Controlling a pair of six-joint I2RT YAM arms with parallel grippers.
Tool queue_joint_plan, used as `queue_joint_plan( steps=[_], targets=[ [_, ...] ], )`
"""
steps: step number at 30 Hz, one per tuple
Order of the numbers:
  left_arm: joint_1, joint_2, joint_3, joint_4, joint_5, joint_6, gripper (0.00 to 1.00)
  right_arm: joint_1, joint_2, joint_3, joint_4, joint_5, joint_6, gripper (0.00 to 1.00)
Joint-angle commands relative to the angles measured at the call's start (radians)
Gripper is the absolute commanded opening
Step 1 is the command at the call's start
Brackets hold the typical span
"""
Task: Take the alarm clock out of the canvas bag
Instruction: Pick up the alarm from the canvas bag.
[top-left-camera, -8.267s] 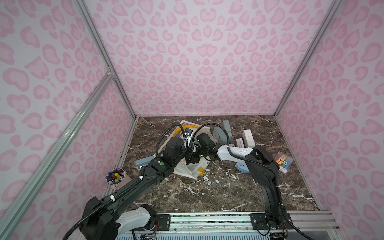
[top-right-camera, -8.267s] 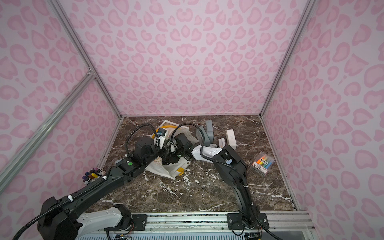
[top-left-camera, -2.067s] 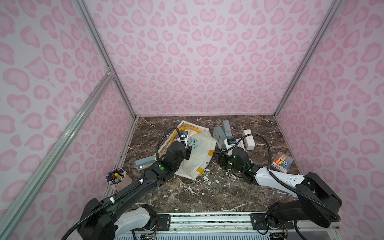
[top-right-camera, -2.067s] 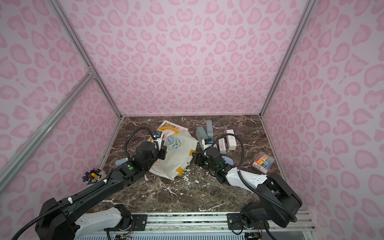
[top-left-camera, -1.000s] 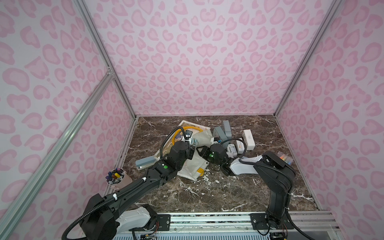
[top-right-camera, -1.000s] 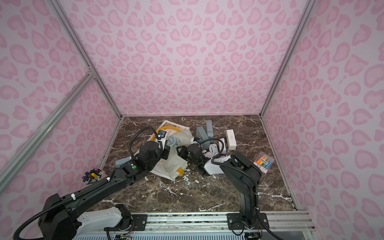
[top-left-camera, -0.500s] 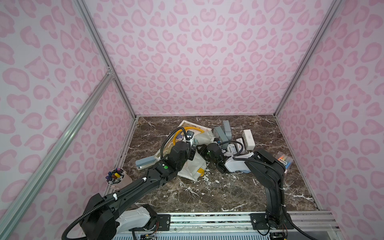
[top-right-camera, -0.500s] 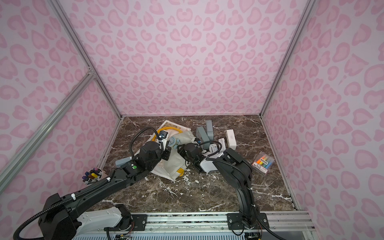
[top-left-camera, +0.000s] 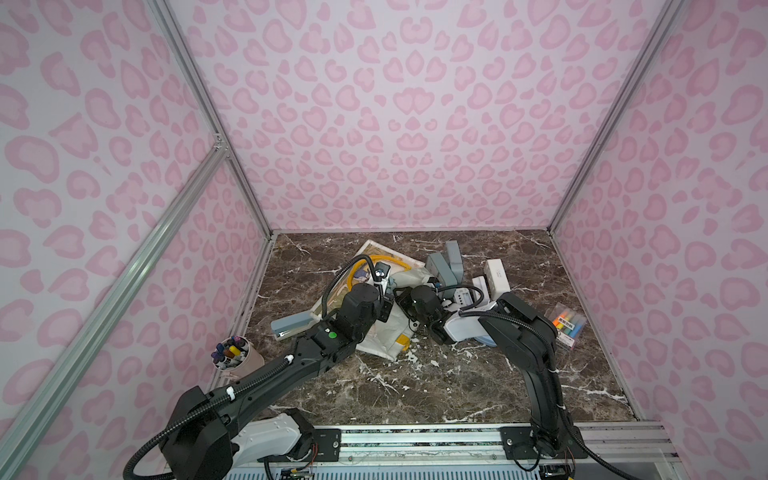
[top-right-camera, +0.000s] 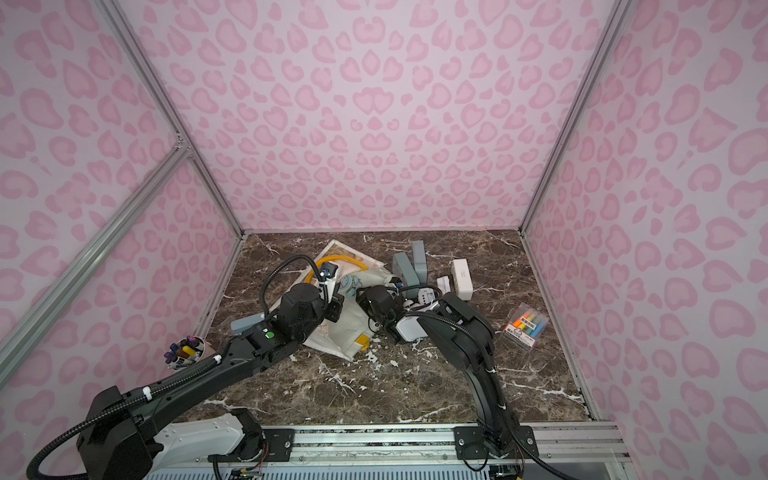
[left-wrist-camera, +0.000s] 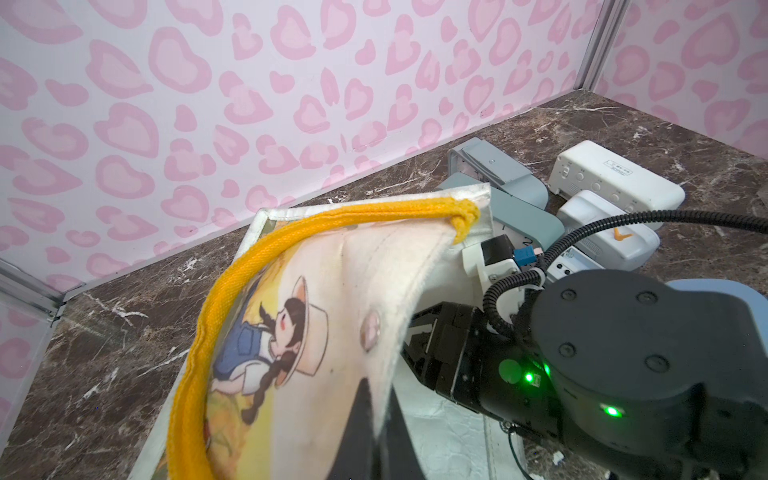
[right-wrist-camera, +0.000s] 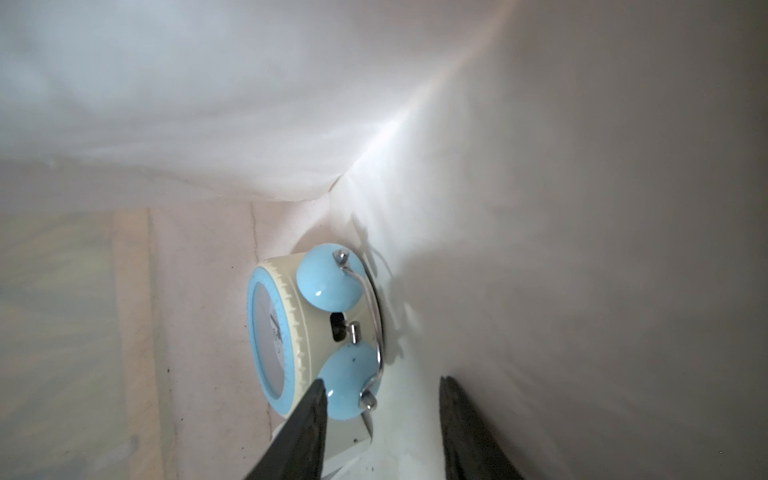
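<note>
The canvas bag (left-wrist-camera: 332, 270) swallows my right jaws, hiding them in both top views. The right wrist view shows them spread, with the alarm clock (right-wrist-camera: 299, 328) inside the bag just ahead of them, one bell partly behind a finger (right-wrist-camera: 303, 428). Outside, my left jaws clench the bag's rim, mostly cut off.

We see the clock (right-wrist-camera: 291, 328) lying on its side inside the bag (right-wrist-camera: 540, 166). Our right gripper (right-wrist-camera: 382, 380) stands parted, one finger (right-wrist-camera: 303, 424) overlapping a blue bell (right-wrist-camera: 349, 386).
</note>
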Motion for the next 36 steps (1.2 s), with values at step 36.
queue_joint_plan(
  steps=[36],
  targets=[
    [-0.008,0.008,0.015,0.058,0.035,0.001,0.03,0.004,0.121,0.088,0.145,0.045,0.119,0.37]
  ],
)
